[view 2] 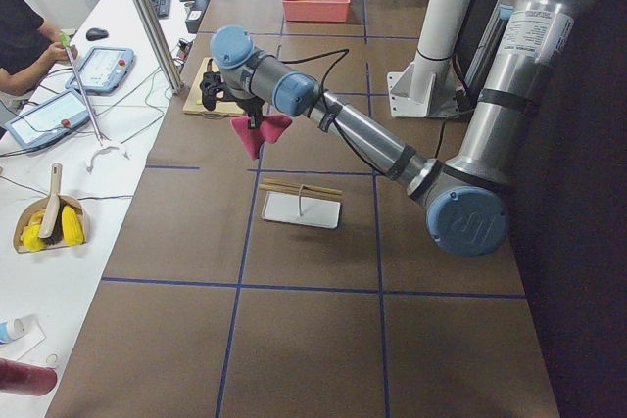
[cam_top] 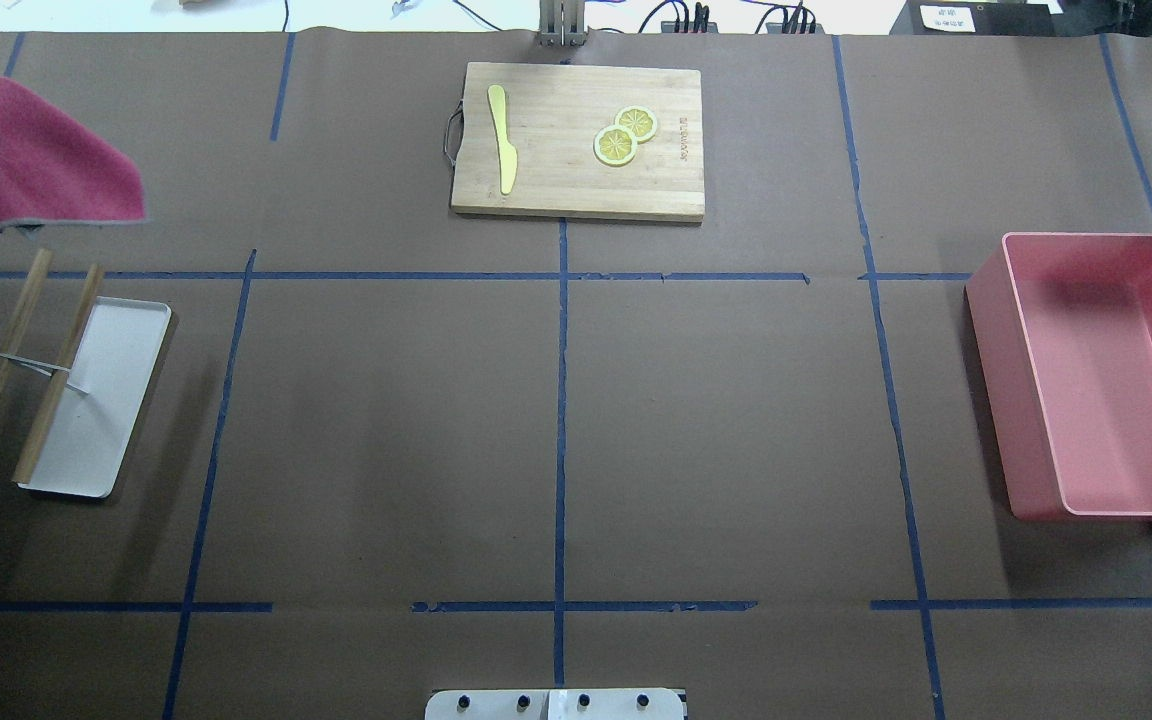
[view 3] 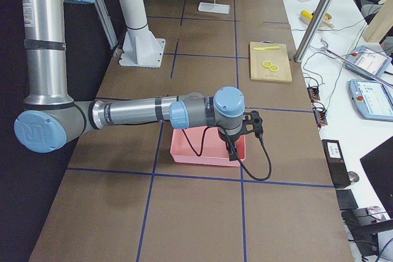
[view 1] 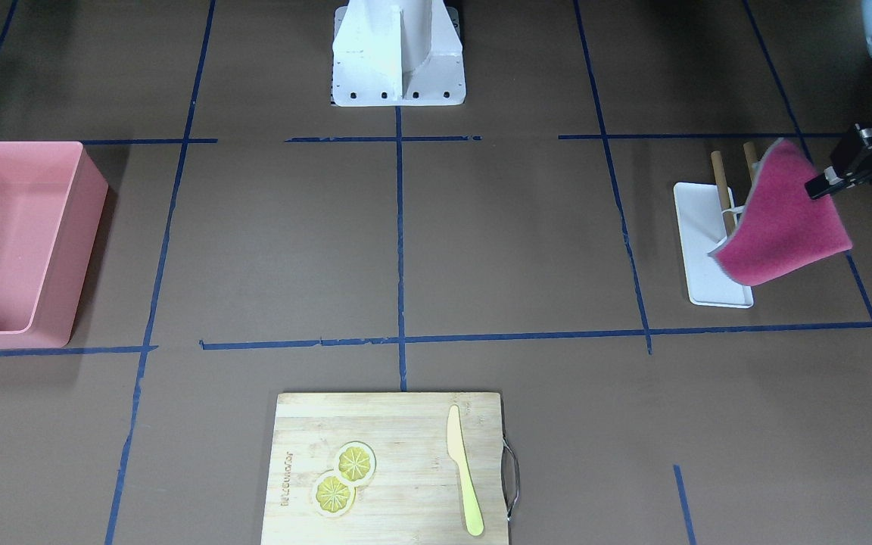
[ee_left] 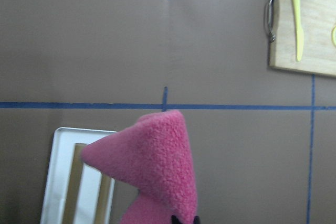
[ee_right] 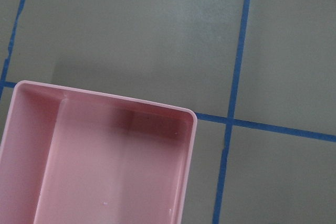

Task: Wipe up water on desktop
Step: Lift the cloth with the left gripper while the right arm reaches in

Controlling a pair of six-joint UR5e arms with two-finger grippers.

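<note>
Light falls evenly from above on the matte brown bench (cam_top: 386,430), and nowhere does it glare. Shadows are soft-edged. One lies inside the bin (cam_top: 998,400) and another spreads from it toward the robot's edge of the bench. A fainter one sits beside the tray (cam_top: 106,420). In the overhead view the strip beyond the far edge is blown out white. In the front-facing view the corners at the robot's edge are dim. Both side views drop to near black past the robot's edge. The right wrist view casts the bench a cool grey-green. In the left wrist view the cloth (ee_left: 157,166) looms close, its nap clear.
</note>
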